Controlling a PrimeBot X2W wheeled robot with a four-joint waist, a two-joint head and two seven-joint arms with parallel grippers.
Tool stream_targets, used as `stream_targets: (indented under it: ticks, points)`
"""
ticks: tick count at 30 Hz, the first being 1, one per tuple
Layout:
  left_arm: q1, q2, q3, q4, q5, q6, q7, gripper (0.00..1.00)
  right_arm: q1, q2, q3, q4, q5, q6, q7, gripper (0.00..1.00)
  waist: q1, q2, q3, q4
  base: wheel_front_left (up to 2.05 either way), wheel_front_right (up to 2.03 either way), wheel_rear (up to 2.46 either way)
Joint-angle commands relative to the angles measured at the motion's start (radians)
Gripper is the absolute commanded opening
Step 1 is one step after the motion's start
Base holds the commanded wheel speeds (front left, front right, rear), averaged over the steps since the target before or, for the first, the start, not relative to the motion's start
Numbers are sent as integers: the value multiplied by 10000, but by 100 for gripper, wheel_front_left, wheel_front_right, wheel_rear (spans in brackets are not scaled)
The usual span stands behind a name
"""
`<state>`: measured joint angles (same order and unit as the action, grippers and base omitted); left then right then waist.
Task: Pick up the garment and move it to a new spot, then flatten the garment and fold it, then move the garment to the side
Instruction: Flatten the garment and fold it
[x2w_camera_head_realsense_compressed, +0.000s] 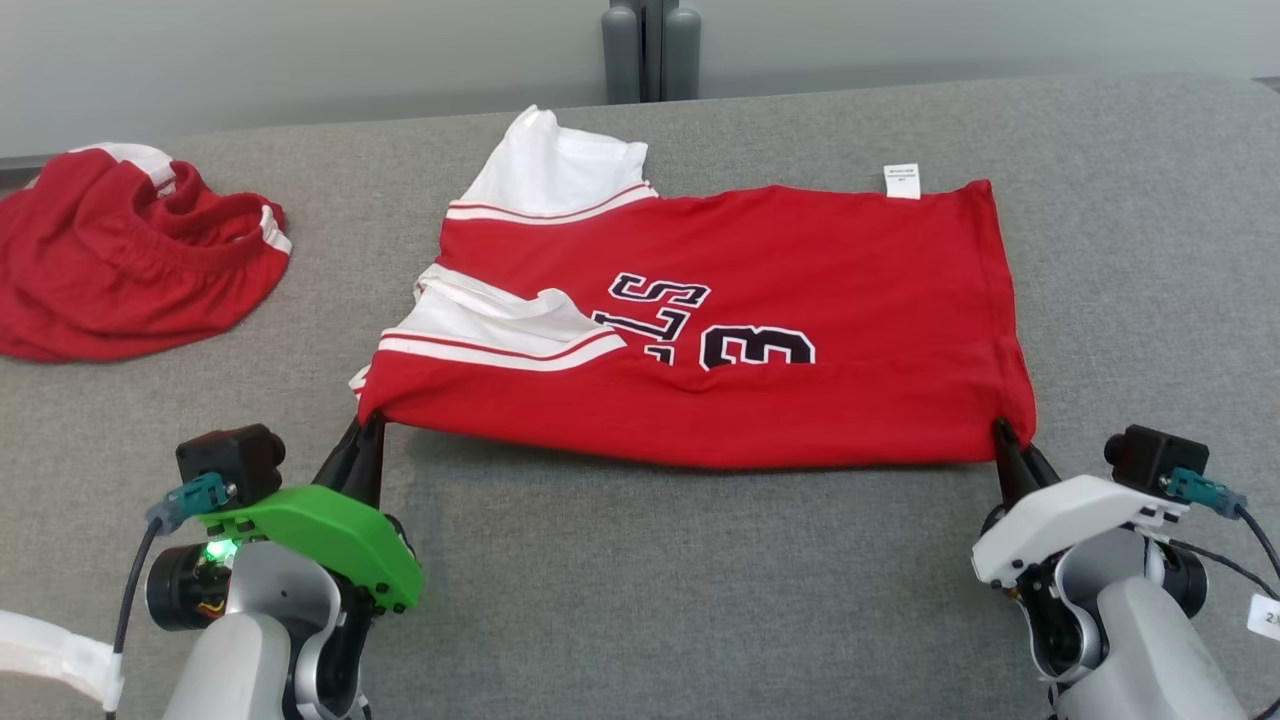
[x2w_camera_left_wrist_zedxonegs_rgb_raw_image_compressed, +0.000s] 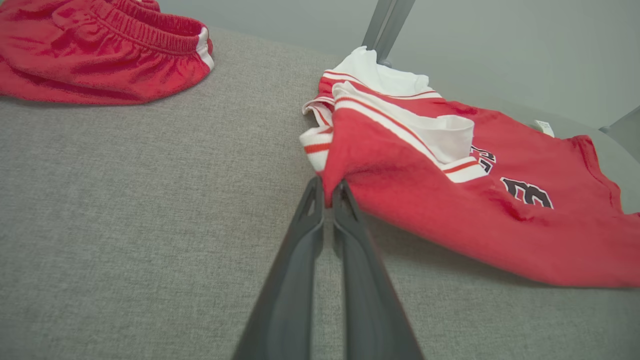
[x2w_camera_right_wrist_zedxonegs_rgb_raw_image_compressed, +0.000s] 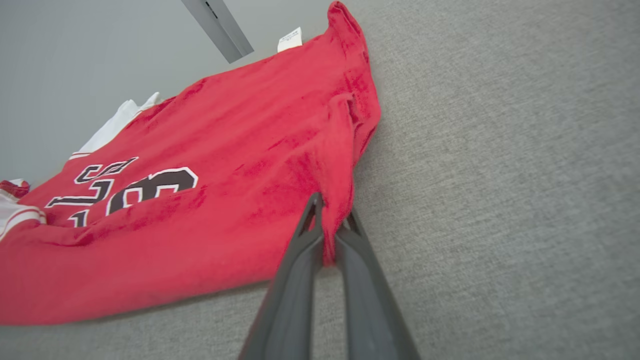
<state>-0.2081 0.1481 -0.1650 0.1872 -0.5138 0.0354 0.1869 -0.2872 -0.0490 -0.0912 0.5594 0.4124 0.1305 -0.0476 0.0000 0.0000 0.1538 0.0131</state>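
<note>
The garment (x2w_camera_head_realsense_compressed: 760, 300) is a red jersey with white sleeves and dark lettering, lying sideways on the grey table (x2w_camera_head_realsense_compressed: 640, 580). My left gripper (x2w_camera_head_realsense_compressed: 368, 422) is shut on its near left corner, and the left wrist view shows the red cloth (x2w_camera_left_wrist_zedxonegs_rgb_raw_image_compressed: 400, 165) pinched between the two fingers of that gripper (x2w_camera_left_wrist_zedxonegs_rgb_raw_image_compressed: 327, 187). My right gripper (x2w_camera_head_realsense_compressed: 1003, 430) is shut on the near right corner. In the right wrist view a fold of the jersey (x2w_camera_right_wrist_zedxonegs_rgb_raw_image_compressed: 225, 200) is clamped in the right gripper (x2w_camera_right_wrist_zedxonegs_rgb_raw_image_compressed: 330, 215). The near edge hangs slightly lifted between the two grips.
A second red garment with white trim (x2w_camera_head_realsense_compressed: 120, 250) lies bunched at the far left of the table, and it also appears as red shorts (x2w_camera_left_wrist_zedxonegs_rgb_raw_image_compressed: 100, 45) in the left wrist view. Grey posts (x2w_camera_head_realsense_compressed: 650, 50) stand behind the table's far edge. Bare grey cloth lies in front of the jersey.
</note>
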Motion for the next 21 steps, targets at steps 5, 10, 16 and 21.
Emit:
stream_targets:
  ticks: [5, 10, 16, 21]
  points:
    - [1165, 436, -106, -1793, 194, 296, 565, 0, 1319, -28, -200, -1492, -46, 5, 704, 0, 0, 0, -147, 93, 0, 0, 0]
    - [2577, 419, -299, -3009, 116, 674, 1148, 0, 2520, -34, -318, -2757, 14, 3, 1209, 0, 0, 0, -55, 74, 0, 0, 0]
    - [3584, 171, -446, -3293, -100, 979, 1343, 0, 3305, -31, -463, -3668, 47, 3, 1498, 0, 0, 0, 39, 47, 0, 0, 0]
    - [3468, 154, -344, -2996, -195, 1048, 1261, 46, 3510, -32, -603, -4065, -73, 3, 1599, 45, 0, 0, 74, 14, 0, 0, 0]
